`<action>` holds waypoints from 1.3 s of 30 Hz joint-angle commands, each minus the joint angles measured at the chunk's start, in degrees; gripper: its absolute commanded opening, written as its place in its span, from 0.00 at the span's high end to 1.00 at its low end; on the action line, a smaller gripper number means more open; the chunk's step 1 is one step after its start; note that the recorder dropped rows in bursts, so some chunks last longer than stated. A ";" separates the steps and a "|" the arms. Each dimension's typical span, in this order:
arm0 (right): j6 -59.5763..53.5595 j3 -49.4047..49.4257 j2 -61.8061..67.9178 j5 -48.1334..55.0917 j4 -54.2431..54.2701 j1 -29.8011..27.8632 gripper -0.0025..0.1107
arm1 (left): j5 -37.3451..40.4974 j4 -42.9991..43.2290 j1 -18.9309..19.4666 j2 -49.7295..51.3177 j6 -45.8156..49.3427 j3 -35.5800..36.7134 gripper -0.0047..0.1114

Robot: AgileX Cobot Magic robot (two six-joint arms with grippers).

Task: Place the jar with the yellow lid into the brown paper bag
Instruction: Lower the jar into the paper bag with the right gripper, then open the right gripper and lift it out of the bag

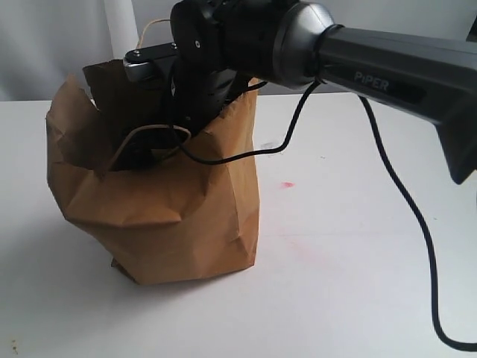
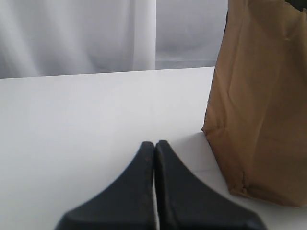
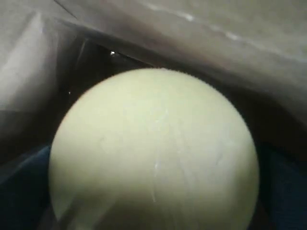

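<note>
The right gripper [image 1: 149,149] reaches down into the brown paper bag [image 1: 171,209]. The yellow-lidded jar [image 3: 153,148] is inside the bag, directly under that wrist. Finger position around the jar cannot be determined. The left gripper [image 2: 154,146] is closed and empty, raised over the table [image 2: 72,120] beside the bag.

Black arm [image 1: 402,74], silver joint [image 1: 298,41]; "PiPER" lettering [image 1: 370,80], black cable [image 1: 387,160]

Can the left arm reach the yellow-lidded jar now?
Probably not: the jar sits inside the brown paper bag, the right arm fills its mouth, and the left end effector is outside its wall.
</note>
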 commanded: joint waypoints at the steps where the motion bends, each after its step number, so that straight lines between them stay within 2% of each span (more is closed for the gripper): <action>1: -0.62 -0.29 -1.87 -1.56 1.02 -0.40 0.06 | -0.54 -0.22 -0.28 0.17 -0.22 -0.13 0.95; 15: -0.62 -0.29 -17.63 -8.55 1.96 -0.40 0.06 | -0.54 -0.22 -0.28 0.17 -0.22 -0.13 0.95; 21: -0.87 -0.29 -21.93 -8.07 1.96 -0.40 0.07 | -0.54 -0.22 -0.28 0.17 -0.22 -0.13 0.95; 23: -0.87 -0.29 -22.98 -7.22 1.96 -0.40 0.10 | -0.54 -0.22 -0.28 0.17 -0.22 -0.13 0.95; 26: -0.87 -0.29 -23.70 -5.14 1.96 -0.40 0.27 | -0.54 -0.22 -0.28 0.17 -0.22 -0.13 0.95; 33: -6.32 -0.29 -24.20 6.04 1.72 -0.40 0.93 | -0.54 -0.22 -0.28 0.17 -0.22 -0.13 0.95; 34: -7.44 -0.29 -24.20 8.18 1.72 -0.40 0.98 | -0.54 -0.22 -0.28 0.17 -0.22 -0.13 0.95; 39: -9.85 -0.29 -25.08 12.75 1.51 -0.40 0.98 | -0.54 -0.22 -0.28 0.17 -0.22 -0.13 0.95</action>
